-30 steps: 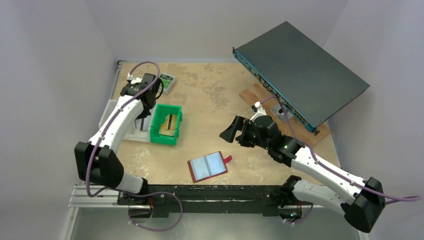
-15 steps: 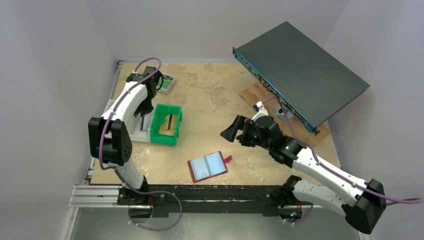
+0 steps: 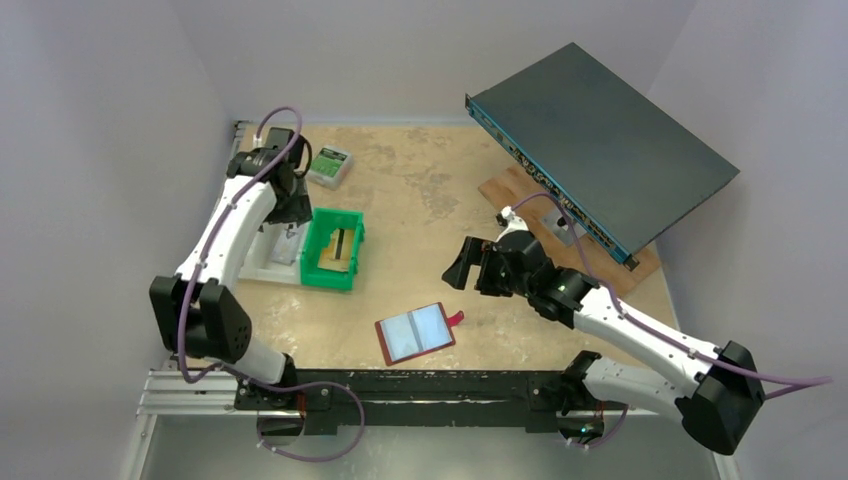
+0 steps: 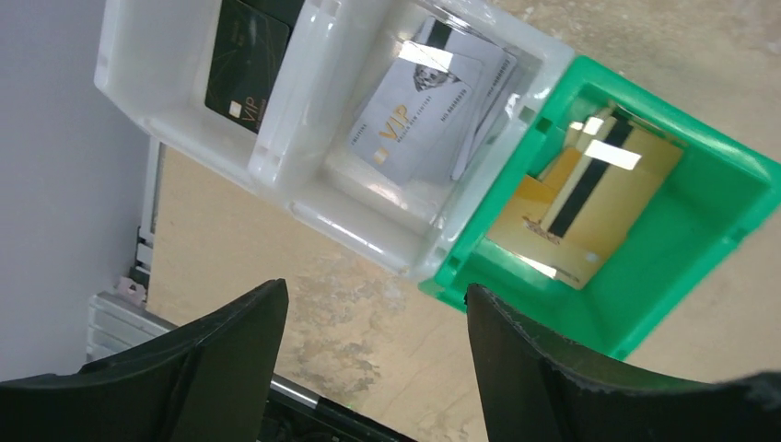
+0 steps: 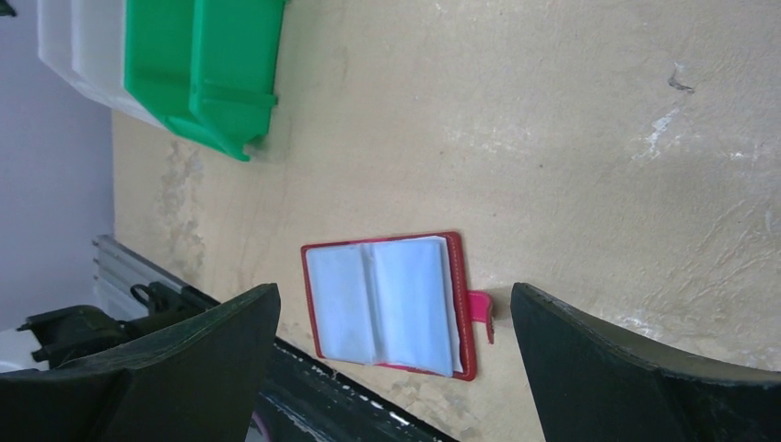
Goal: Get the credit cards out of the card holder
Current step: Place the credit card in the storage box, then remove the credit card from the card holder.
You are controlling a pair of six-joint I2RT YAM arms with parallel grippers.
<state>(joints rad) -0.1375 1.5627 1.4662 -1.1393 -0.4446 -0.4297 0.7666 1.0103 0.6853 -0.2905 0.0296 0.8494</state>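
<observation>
**A:** Where's the small red folding card holder?

**B:** Lying open on the worktop near the front edge, pale pockets up. I can't tell whether any pocket holds a card. The right jaws hang spread and empty just beyond it.

**A:** And the credit cards?

**B:** Farther left: gold ones in the green plastic bin, silver and black ones in the white tray. The left jaws hover above, spread, holding nothing.

**A:** Next?

**B:** Likely checking the pockets. A leftover card needs a thin edge pinch.

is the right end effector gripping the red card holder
No, the right end effector is open with nothing between its fingers, and the card holder lies spread open on the table, apart from it.
</observation>
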